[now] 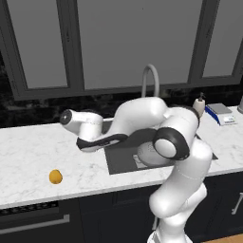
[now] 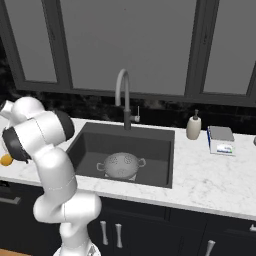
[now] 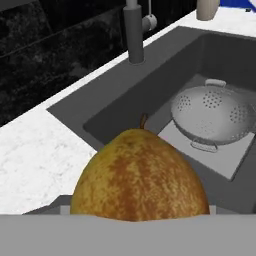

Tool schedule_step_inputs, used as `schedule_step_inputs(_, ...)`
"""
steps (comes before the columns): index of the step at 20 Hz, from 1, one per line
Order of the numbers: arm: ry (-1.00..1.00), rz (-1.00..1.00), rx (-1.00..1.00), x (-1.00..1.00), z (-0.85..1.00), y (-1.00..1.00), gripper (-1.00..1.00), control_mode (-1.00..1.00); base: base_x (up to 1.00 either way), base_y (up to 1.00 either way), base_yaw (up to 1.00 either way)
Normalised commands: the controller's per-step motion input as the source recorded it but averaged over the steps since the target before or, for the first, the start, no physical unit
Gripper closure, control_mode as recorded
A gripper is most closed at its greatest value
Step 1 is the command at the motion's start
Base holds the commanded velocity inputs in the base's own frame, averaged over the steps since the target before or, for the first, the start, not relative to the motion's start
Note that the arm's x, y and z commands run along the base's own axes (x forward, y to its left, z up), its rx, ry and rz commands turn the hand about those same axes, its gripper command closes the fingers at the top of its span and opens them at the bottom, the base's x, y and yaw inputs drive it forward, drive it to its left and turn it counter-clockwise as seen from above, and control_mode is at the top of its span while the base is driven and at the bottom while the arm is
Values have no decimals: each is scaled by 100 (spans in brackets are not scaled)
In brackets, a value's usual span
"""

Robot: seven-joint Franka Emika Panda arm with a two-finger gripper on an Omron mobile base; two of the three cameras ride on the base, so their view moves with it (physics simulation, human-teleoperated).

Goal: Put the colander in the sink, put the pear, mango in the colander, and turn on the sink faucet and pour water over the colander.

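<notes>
I stood in a kitchen with a long bench (image 2: 200, 175) of white marble with grey veins. Behind it ran a black, glossy wall, and above that wall were large windows (image 2: 135, 45) in dark frames. Under the bench were dark cabinets (image 2: 150, 225) with pale handles.

The sink (image 2: 150, 137) was set into the bench, dark grey and deep. The colander (image 2: 121, 165) stood on the lighter patch of its bottom, near the front wall, and no fruit lay in it. The sink faucet (image 2: 122, 85) rose behind the basin with its arch over it, and I saw no water from it. To the right on the bench were a small soap bottle (image 2: 194, 126) and, a little further, a flat white and blue box (image 2: 221, 140).

The white arm (image 1: 142, 116) bent down and reached to the left, low over the left rim of the sink. In the hand view the pear (image 3: 140, 175) sat very close before the camera, clear of the bench, with the basin and the colander beyond it. The fingers were in front of the lower part of the fruit, and they gripped the pear.

The mango (image 1: 55, 176) lay alone on the bench, well to the left of the sink, near the front edge
</notes>
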Motion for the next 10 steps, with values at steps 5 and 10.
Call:
schedule_step_inputs(5, -34, -51, 0, 0, 49, -36, 100, -100, 0, 0, 0)
schedule_step_inputs(10, -17, -51, 8, -1, 23, -73, 100, -100, 0, 0, 0)
